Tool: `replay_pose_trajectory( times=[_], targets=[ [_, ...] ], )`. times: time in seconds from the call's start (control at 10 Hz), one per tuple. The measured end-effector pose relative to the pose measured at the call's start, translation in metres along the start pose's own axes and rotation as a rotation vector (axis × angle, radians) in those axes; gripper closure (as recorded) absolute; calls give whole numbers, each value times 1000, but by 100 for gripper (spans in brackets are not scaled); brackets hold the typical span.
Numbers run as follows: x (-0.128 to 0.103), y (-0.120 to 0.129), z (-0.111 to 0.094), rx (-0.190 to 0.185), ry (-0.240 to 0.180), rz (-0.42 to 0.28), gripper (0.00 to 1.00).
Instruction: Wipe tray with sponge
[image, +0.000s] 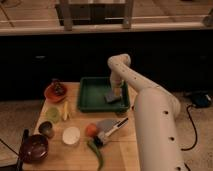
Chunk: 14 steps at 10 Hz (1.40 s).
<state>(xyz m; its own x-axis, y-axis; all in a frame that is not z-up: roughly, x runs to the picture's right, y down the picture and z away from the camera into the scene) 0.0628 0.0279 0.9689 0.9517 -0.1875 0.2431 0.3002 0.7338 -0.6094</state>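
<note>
Where the wooden table (120, 152) lies nearest you, a dark bowl (34, 148) sits at the left and a grey blade with a white handle (111, 127) near the middle. Beyond them, your dark green tray (92, 93) holds the grey-blue sponge (110, 97) at its right end. Your gripper (116, 92) hangs right over the sponge; whether it grips it, you cannot tell.

The white arm's pale gripper (116, 92) is over the right part of the dark green tray (90, 94), just by the grey-blue sponge (110, 97). Well left of it sits an orange-red plate (48, 95). Below it, toward the camera, lie a grey scraper (111, 128) with a white handle, an orange-red fruit (90, 130), a white disc (71, 135) and a dark maroon bowl (34, 148).
</note>
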Motion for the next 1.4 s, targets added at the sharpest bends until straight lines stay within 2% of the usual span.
replay_pose_trajectory(
  times=[0.3,0.6,0.8,1.0,1.2,1.4],
  targets=[
    [-31,3,0,2,-35,-90,100],
    [-48,46,1,-12,-69,-166,100],
    [-25,61,3,-21,-60,-134,100],
    [2,65,3,-25,-43,-88,100],
    [18,43,4,-18,-19,-42,100],
    [14,19,4,-11,3,-37,100]
  ],
)
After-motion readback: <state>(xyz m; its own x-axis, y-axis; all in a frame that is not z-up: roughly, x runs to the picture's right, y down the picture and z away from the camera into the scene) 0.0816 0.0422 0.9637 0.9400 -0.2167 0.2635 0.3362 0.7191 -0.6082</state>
